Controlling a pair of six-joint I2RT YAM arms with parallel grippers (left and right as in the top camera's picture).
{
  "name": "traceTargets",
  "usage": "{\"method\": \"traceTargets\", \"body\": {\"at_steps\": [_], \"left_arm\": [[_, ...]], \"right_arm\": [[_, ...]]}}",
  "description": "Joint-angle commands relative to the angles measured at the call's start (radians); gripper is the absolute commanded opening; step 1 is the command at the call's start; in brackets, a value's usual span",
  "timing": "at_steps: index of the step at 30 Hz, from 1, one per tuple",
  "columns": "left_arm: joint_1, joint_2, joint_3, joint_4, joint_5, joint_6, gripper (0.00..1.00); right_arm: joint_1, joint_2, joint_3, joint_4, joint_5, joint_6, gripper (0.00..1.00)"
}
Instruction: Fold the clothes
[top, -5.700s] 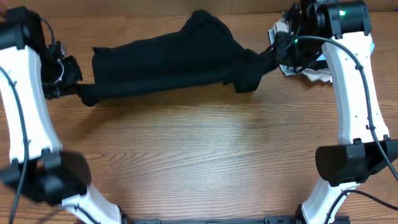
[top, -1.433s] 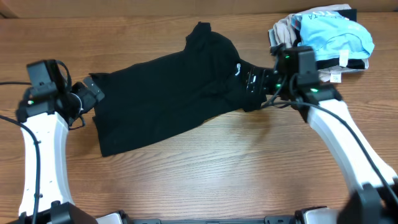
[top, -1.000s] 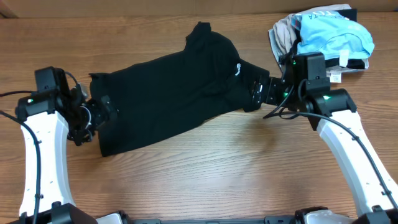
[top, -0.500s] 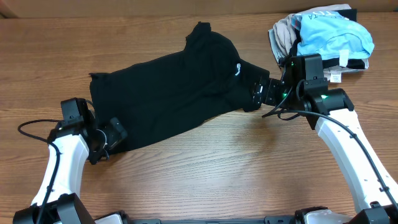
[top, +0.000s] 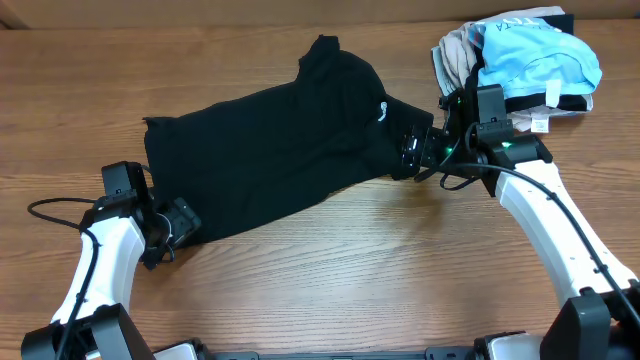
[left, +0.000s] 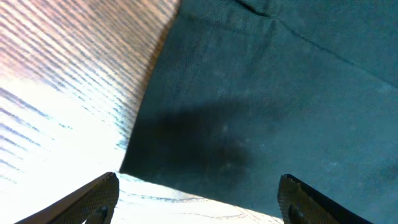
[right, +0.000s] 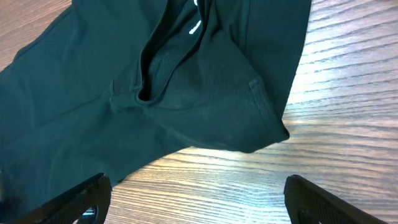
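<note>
The clothes (top: 280, 150) are one black garment lying spread across the table from the left to the right of middle, with a small white logo (top: 382, 110) near its right end. My left gripper (top: 183, 220) sits at the garment's front left corner, open. In the left wrist view that corner (left: 280, 93) lies just ahead of the wide-apart fingers (left: 99, 199). My right gripper (top: 412, 152) hovers at the garment's rumpled right end (right: 124, 74), open, with bare wood between its fingers (right: 311, 199).
A pile with a light blue garment (top: 540, 55) and a beige one (top: 455, 55) sits at the back right, just behind the right arm. The wooden table (top: 350, 270) stretches in front of the black garment. A black cable (top: 50, 205) trails by the left arm.
The left arm has moved toward the front along the garment's left edge to its front corner. The right gripper has shifted slightly. The garment itself has stayed put over the last second.
</note>
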Motion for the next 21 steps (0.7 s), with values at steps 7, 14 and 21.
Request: {"method": "traceTargets", "body": {"at_steps": [7,14,21], "left_arm": [[-0.008,0.007,-0.009,0.072,-0.063,0.065,0.53],[-0.008,0.017,-0.009,0.061,-0.063,0.118,0.46],[-0.008,0.085,-0.009,0.069,-0.067,0.161,0.39]], "right_arm": [[-0.002,0.001,-0.005,0.026,-0.011,0.000,0.89],[-0.002,0.001,-0.005,0.023,-0.011,0.001,0.89],[-0.002,0.001,-0.005,0.024,-0.020,0.000,0.88]]}}
